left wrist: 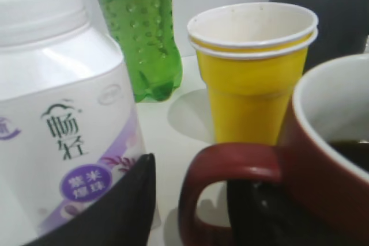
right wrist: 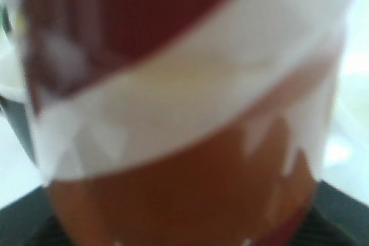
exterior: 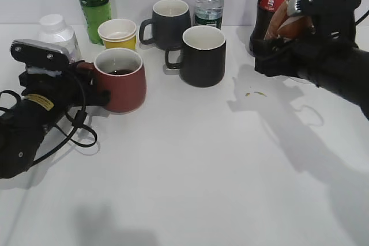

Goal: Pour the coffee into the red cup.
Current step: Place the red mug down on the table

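The red cup (exterior: 122, 82) stands at the left with dark liquid in it. My left gripper (exterior: 92, 87) is at its handle. In the left wrist view one finger is outside the red cup's (left wrist: 337, 159) handle and the other is inside the loop. The left gripper (left wrist: 202, 174) is open, with a strip of table showing between the outer finger and the handle. My right gripper (exterior: 288, 36) is shut on the coffee bottle (exterior: 300, 1) at the back right and holds it tilted. The coffee bottle (right wrist: 184, 188) fills the right wrist view, with the right gripper (right wrist: 184, 229) around it.
A yellow cup (exterior: 118, 33) (left wrist: 253, 67), a green bottle (exterior: 92, 1) (left wrist: 141, 27) and a white bottle (exterior: 57, 33) (left wrist: 52, 113) crowd the red cup. Two black mugs (exterior: 170, 21) (exterior: 202, 56) and a water bottle (exterior: 209, 1) stand mid-back. A cola bottle (exterior: 270, 4) is beside the coffee. Small drops (exterior: 253, 93) lie on the table.
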### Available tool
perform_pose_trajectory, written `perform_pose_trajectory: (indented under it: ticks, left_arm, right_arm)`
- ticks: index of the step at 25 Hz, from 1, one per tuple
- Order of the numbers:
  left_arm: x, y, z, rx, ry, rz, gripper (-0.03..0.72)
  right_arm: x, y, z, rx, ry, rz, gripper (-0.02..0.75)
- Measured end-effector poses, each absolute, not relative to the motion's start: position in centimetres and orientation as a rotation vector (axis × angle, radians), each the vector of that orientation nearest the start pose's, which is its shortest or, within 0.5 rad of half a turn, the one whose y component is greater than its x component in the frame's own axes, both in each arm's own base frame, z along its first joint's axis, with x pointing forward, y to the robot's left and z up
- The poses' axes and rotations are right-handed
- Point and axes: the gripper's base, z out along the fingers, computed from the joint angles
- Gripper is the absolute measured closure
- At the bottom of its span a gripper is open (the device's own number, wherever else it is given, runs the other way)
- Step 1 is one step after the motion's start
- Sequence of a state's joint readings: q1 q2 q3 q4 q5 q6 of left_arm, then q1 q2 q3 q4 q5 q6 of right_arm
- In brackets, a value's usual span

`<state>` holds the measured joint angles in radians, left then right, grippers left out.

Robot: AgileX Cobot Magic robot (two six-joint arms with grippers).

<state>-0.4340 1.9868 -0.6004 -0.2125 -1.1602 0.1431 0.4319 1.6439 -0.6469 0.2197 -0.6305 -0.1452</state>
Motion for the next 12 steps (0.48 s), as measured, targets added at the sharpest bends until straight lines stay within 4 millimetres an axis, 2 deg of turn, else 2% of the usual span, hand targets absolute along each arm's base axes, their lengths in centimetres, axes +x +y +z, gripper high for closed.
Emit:
perform_pose_trajectory:
  ticks: [3,5,12]
  left_arm:
    - [30.3,-12.1,11.7,0.257,1.699,-0.123,0.416]
    - [30.3,-12.0,11.6,0.247,1.703,-0.119,0.373]
    - [30.2,-12.0,12.1,0.242,1.752,-0.127,0.347]
  right_arm:
    - [29.4,12.3,18.3,-0.287,1.868,0.197,0.228]
    - [29.6,12.3,17.5,-0.293,1.891,0.19,0.228]
    - [30.2,12.9,13.8,-0.338,1.915,0.2,0.228]
